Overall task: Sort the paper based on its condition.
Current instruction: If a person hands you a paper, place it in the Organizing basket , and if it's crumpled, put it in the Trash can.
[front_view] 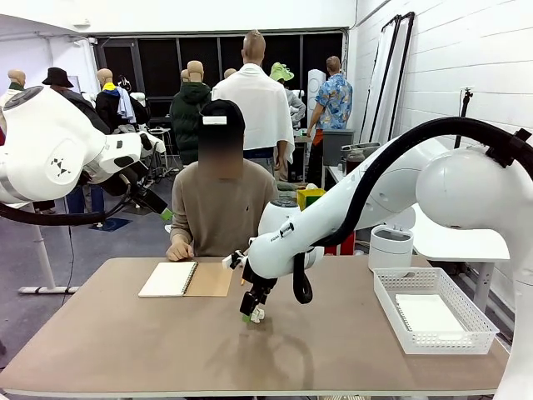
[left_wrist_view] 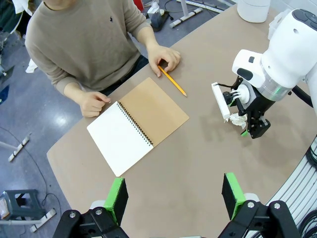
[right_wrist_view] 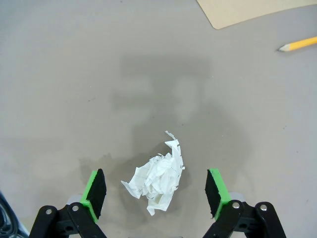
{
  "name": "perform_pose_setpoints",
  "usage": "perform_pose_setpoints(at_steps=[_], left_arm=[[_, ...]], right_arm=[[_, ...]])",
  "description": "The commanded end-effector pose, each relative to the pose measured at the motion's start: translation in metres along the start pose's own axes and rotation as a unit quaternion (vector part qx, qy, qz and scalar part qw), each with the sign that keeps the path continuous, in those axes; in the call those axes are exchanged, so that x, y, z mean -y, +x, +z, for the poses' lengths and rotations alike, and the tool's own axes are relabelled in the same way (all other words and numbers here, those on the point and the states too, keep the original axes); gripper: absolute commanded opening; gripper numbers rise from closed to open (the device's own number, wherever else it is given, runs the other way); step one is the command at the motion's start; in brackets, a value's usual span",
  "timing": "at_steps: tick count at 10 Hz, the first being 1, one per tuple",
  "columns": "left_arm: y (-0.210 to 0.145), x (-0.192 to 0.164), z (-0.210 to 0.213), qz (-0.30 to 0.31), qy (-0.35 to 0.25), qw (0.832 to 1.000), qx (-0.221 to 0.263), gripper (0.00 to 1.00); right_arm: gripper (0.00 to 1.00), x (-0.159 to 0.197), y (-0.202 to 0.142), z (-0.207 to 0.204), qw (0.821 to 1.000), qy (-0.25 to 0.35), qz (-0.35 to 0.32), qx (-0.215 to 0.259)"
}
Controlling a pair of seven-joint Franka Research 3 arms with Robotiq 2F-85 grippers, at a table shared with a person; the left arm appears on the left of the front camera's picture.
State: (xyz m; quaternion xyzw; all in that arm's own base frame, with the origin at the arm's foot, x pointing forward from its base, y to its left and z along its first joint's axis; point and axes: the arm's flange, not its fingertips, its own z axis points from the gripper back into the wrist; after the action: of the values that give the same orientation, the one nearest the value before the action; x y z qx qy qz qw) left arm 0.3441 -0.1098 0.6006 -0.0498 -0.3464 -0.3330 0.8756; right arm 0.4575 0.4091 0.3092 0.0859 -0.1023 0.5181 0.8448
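Note:
A crumpled wad of white paper (right_wrist_view: 156, 179) lies on the tan table, between the two green pads of my right gripper (right_wrist_view: 156, 194), which stands open around it just above the tabletop. In the front view that gripper (front_view: 252, 314) hangs near the table's middle with the wad (front_view: 259, 316) at its fingertips. A flat sheet of paper (front_view: 426, 315) lies in the white basket (front_view: 391, 293) at the right. My left gripper (left_wrist_view: 175, 198) is open and empty, held high over the near left of the table.
An open spiral notebook (left_wrist_view: 136, 124) with a brown cover lies in front of the seated person, whose hands (left_wrist_view: 166, 54) rest on the table by a yellow pencil (left_wrist_view: 172, 81). A white round bin (front_view: 390, 247) stands behind the basket.

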Motion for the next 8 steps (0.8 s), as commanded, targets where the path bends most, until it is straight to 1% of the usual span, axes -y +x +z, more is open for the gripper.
perform_pose_setpoints(at_steps=[1,2,3,4,5,6,8], left_arm=[[0.0002,-0.0014,0.0006,-0.001,-0.003,1.000,0.006,1.00],[0.0002,-0.0014,0.0006,-0.001,-0.003,1.000,0.006,1.00],[0.0002,-0.0014,0.0006,-0.001,-0.003,1.000,0.006,1.00],[0.0002,-0.0014,0.0006,-0.001,-0.003,1.000,0.006,1.00],[0.0002,-0.0014,0.0006,-0.001,-0.003,1.000,0.006,1.00],[0.0002,-0.0014,0.0006,-0.001,-0.003,1.000,0.006,1.00],[0.0002,-0.0014,0.0006,-0.001,-0.003,1.000,0.006,1.00]], right_arm=[[1.00,0.0016,0.0083,-0.0005,1.000,-0.004,-0.010,-0.016],[0.80,0.0025,0.0087,0.0003,1.000,-0.005,-0.015,-0.018],[0.80,0.0029,0.0093,0.0005,1.000,-0.002,-0.018,-0.020],[0.73,0.0032,0.0103,0.0003,1.000,0.003,-0.018,-0.021],[0.53,0.0039,0.0110,0.0003,1.000,0.005,-0.021,-0.022],[0.44,0.0049,0.0111,0.0005,1.000,0.006,-0.020,-0.021],[0.44,0.0050,0.0112,0.0008,0.999,0.005,-0.020,-0.025]])
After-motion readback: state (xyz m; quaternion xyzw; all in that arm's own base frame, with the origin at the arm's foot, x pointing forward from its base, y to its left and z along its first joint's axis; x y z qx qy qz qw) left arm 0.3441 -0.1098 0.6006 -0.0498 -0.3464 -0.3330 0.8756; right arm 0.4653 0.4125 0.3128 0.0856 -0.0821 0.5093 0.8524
